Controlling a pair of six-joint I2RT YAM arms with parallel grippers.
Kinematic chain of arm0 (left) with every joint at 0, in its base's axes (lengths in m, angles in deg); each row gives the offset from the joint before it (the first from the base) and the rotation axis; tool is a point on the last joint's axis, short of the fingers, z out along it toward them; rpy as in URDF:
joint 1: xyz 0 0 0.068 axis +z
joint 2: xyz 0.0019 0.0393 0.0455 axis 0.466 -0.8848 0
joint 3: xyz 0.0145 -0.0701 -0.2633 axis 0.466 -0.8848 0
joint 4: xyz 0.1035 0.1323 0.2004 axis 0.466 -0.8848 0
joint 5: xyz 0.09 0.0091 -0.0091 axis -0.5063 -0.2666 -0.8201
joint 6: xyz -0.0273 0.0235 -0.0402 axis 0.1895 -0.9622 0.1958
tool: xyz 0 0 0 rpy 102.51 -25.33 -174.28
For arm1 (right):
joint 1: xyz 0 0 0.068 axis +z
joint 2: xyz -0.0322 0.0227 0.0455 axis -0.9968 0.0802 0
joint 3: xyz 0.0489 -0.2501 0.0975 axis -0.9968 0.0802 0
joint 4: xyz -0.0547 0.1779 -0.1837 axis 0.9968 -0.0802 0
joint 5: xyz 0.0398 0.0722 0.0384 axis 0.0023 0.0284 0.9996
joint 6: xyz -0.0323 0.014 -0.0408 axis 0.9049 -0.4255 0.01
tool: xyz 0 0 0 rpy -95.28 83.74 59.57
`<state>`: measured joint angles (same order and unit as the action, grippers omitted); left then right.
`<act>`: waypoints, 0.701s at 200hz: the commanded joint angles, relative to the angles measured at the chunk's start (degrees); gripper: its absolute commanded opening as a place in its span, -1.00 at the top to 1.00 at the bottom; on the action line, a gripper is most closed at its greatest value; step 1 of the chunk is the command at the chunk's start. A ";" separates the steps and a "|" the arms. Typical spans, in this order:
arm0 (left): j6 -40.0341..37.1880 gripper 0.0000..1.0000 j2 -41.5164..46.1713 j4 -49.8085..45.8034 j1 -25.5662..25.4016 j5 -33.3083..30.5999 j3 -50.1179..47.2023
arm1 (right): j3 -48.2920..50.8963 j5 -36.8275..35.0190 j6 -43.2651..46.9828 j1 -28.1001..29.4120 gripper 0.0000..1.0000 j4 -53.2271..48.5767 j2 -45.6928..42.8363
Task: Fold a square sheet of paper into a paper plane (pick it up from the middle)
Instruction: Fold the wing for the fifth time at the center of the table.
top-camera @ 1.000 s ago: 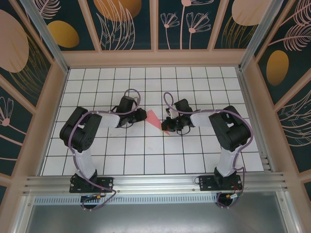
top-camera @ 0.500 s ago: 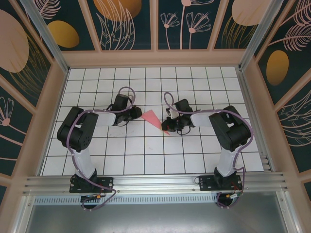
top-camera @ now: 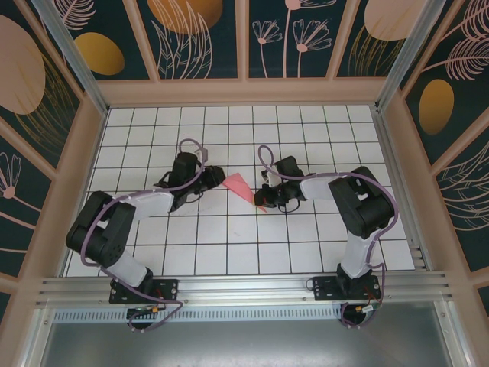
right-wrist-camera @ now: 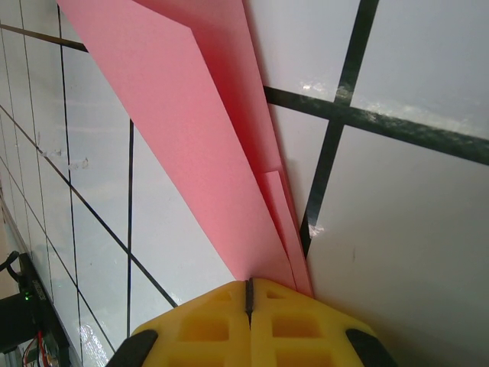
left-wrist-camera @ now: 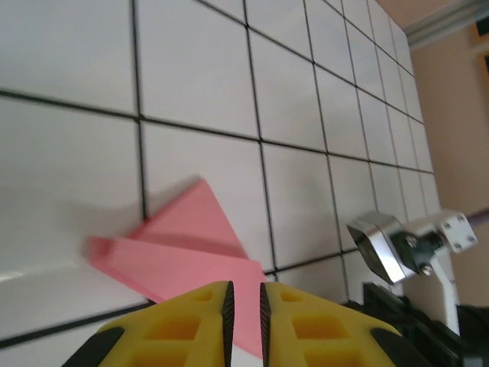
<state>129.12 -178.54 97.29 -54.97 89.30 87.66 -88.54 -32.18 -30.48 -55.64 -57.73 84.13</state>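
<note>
The white tiled worktop (top-camera: 229, 245) carries both arms, which reach in toward its middle. The paper plane (top-camera: 241, 189), a folded pink-red wedge, lies flat on the tiles between the two end effectors.

Right end effector (top-camera: 265, 200): the yellow fingers are pressed together on the narrow tip of the paper plane (right-wrist-camera: 206, 138). In the right wrist view the layered folds run straight out ahead of the right end effector (right-wrist-camera: 248, 284) and widen away from it.

Left end effector (top-camera: 214, 177): it sits just beside the wide end of the wedge. In the left wrist view the left end effector (left-wrist-camera: 244, 294) has its fingers a narrow slit apart, with nothing seen between them. The paper plane (left-wrist-camera: 191, 245) lies directly ahead of the fingertips.
</note>
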 commanded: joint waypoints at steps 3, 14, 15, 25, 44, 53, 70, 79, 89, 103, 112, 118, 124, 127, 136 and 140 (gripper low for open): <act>5.27 0.67 -4.45 8.18 -3.79 4.11 -0.21 | 3.14 -5.18 0.05 -0.58 1.00 -8.37 2.53; 6.02 0.70 -6.85 9.03 -5.04 4.50 0.68 | 3.23 -5.24 0.04 -0.58 1.00 -8.43 2.43; 6.08 0.71 -7.06 9.13 -5.13 4.50 0.82 | 3.22 -5.24 0.04 -0.53 1.00 -8.42 2.41; 6.58 0.72 -8.89 9.79 -6.02 5.28 1.71 | 3.36 -5.32 0.03 -0.58 1.00 -8.46 2.33; 7.06 0.75 -11.89 9.33 -7.24 6.04 3.58 | 3.32 -5.33 0.03 -0.58 1.00 -8.60 2.33; 7.59 0.76 -13.07 9.03 -7.66 6.15 4.25 | 3.32 -5.37 0.00 -0.57 1.00 -8.52 2.31; 8.56 0.77 -15.18 9.14 -8.07 6.87 4.92 | 3.48 -5.29 0.02 -0.55 1.00 -8.49 2.31; 8.86 0.76 -15.93 8.53 -8.31 6.71 5.36 | 3.40 -5.24 0.03 -0.58 1.00 -8.42 2.36; 8.74 0.77 -16.73 7.33 -8.33 6.40 5.93 | 3.32 -5.39 0.04 -0.53 1.00 -8.63 2.42; 8.51 0.77 -17.22 4.99 -8.31 5.04 6.46 | 3.31 -5.50 0.24 -0.58 1.00 -8.78 2.42; 8.16 0.77 -17.38 3.06 -8.38 3.74 6.88 | 3.45 -5.68 0.22 -0.56 1.00 -8.77 2.39; 7.99 0.77 -17.45 1.72 -8.34 2.85 7.05 | 3.43 -5.75 0.22 -0.57 1.00 -8.81 2.53; 7.56 0.78 -17.46 0.18 -8.37 1.94 7.38 | 3.48 -5.76 0.22 -0.58 1.00 -8.79 2.60; 7.43 0.78 -17.45 -0.67 -8.38 1.43 7.56 | 3.50 -5.82 0.22 -0.58 1.00 -8.77 2.66; 6.84 0.78 -17.42 -3.05 -8.33 -0.39 8.04 | 3.64 -5.85 0.22 -0.58 1.00 -8.76 2.71; 6.69 0.78 -17.40 -3.95 -8.37 -0.94 8.11 | 3.69 -5.96 0.22 -0.58 1.00 -8.77 2.77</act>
<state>136.92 -195.32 100.18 -63.06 93.04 93.93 -88.52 -32.20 -30.63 -55.64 -57.73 84.15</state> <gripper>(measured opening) 0.112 0.065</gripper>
